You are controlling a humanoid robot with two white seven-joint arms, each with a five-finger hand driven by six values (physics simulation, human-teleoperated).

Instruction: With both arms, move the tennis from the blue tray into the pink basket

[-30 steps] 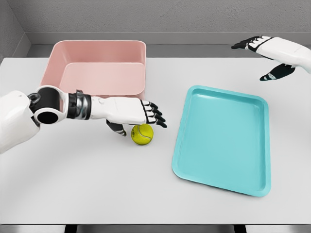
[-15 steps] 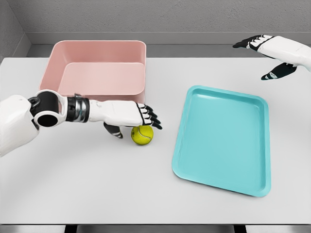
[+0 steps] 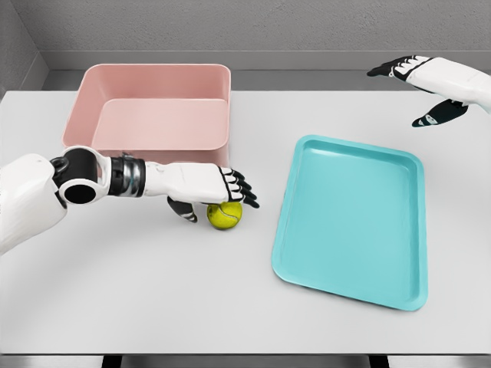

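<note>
A yellow-green tennis ball (image 3: pixel 225 217) lies on the white table, between the pink basket (image 3: pixel 157 113) and the blue tray (image 3: pixel 351 218). My left hand (image 3: pixel 217 195) hovers just over the ball, fingers spread above its top and thumb down on its left side; the fingers are not closed round it. The blue tray holds nothing. My right hand (image 3: pixel 418 90) floats open at the far right, well above and behind the tray.
The pink basket stands at the back left, right behind my left forearm (image 3: pixel 146 178). The table's front edge (image 3: pixel 245 354) runs along the bottom. A grey wall rises behind the table.
My left hand has sunk lower over the ball and drawn slightly left, so it now covers the ball's top. The ball, tray, basket and right hand have stayed put.
</note>
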